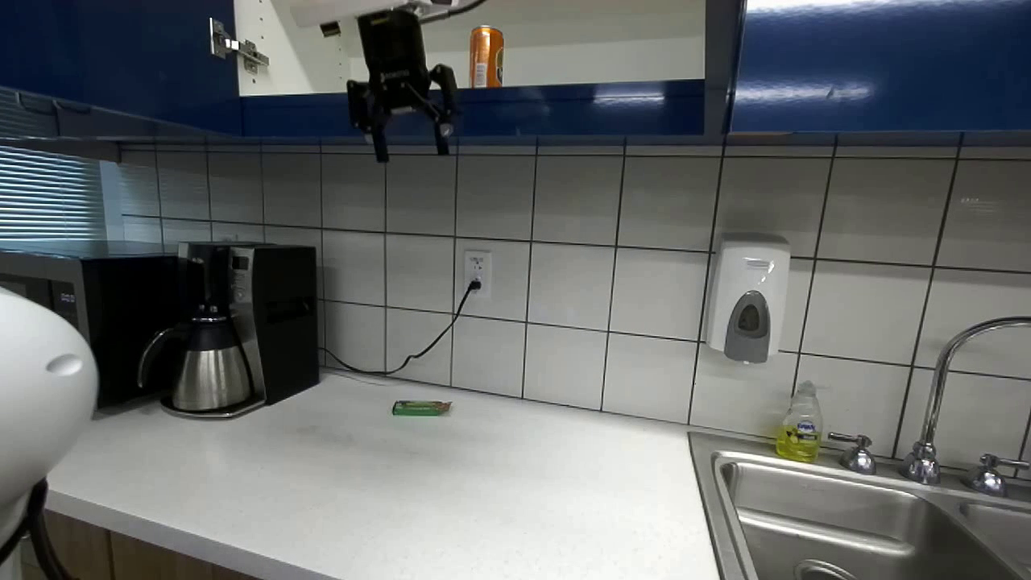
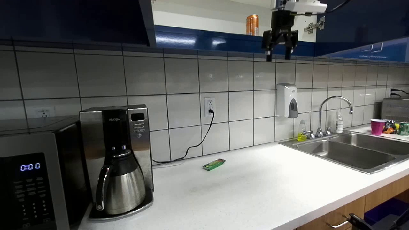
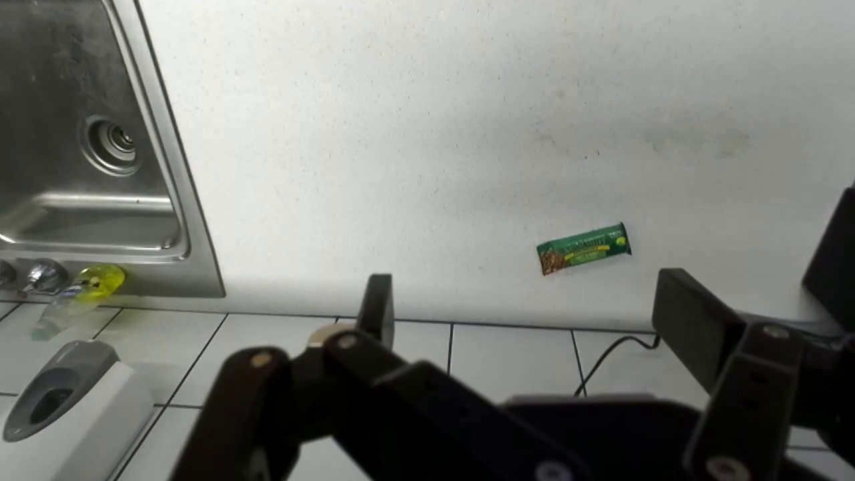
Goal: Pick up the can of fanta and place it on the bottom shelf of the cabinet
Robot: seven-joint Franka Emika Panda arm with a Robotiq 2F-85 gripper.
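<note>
Pretty much done imo: Fanta can (image 1: pixel 486 58) upright low in the cabinet (image 1: pixel 604 48), top middle of frame; gripper (image 1: pixel 411 151) apart, jaws spread, empty. Maybe only retreat remains.

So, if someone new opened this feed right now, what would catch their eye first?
Probably the orange can, standing upright inside the open blue cabinet, vivid against its white interior. Next, the black gripper, hanging open and empty in front of the cabinet's lower edge. Then the green-wrapped bar, lying on the white counter near the tiled wall.
</note>
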